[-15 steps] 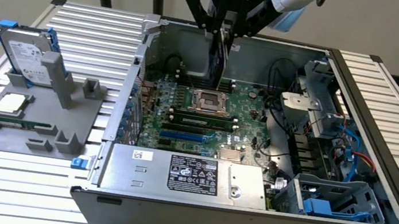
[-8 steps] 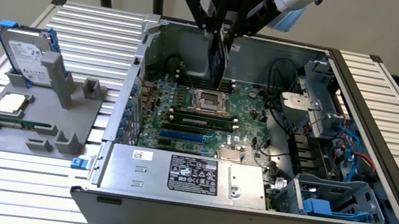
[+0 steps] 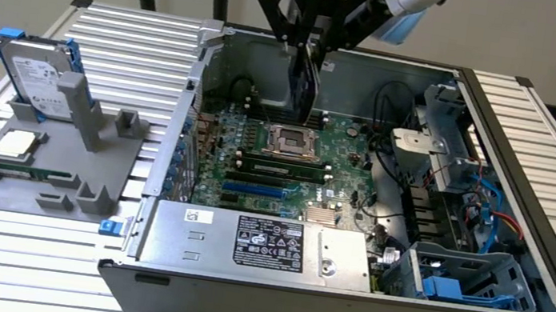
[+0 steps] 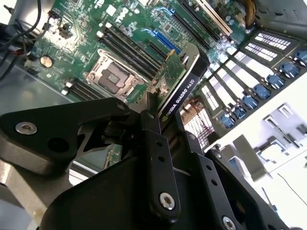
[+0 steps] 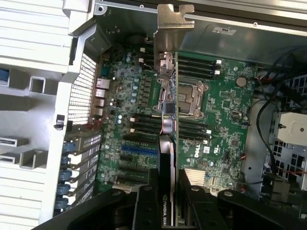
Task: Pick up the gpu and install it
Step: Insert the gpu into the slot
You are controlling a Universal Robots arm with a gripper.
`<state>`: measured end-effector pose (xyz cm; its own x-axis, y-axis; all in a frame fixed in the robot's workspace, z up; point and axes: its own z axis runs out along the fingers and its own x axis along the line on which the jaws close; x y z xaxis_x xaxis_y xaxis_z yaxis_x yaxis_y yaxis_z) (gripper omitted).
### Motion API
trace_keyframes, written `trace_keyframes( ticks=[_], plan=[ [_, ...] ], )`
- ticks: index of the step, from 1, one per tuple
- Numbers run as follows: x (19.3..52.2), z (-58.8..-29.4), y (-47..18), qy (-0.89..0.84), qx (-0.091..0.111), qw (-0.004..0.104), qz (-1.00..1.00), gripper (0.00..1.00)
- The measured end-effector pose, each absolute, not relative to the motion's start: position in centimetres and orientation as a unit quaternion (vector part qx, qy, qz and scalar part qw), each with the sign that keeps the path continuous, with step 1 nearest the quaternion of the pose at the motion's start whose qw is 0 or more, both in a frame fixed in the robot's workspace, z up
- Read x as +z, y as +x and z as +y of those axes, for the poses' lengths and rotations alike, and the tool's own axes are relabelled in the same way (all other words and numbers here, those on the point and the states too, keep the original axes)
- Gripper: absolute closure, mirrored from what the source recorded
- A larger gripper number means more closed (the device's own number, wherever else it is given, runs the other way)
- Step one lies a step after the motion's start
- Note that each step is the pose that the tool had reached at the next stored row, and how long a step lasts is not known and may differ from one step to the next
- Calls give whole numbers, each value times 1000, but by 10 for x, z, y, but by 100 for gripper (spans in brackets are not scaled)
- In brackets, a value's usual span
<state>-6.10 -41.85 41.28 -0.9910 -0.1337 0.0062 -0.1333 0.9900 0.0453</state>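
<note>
The gripper [image 3: 310, 47] is clenched on the gpu [image 3: 303, 87], pinching its upper edge. The card hangs on edge, touching nothing, over the open computer case [image 3: 523, 196] toward its far wall, above the processor socket [image 3: 292, 138] on the motherboard [image 3: 350, 141]. So the pick-up is done, folks, but the install is not: in the first wrist view the card's silver bracket [image 5: 172, 19] hangs free, the blue slot [image 5: 139, 149] near the case's slotted wall sits bare, and the card is seated in no slot.
</note>
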Motion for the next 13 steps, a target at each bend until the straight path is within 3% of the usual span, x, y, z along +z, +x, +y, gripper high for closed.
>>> trace_keyframes(
  ticks=[13],
  plan=[
    [413,-418,-61,101,-22,5,-995,100]
  ],
)
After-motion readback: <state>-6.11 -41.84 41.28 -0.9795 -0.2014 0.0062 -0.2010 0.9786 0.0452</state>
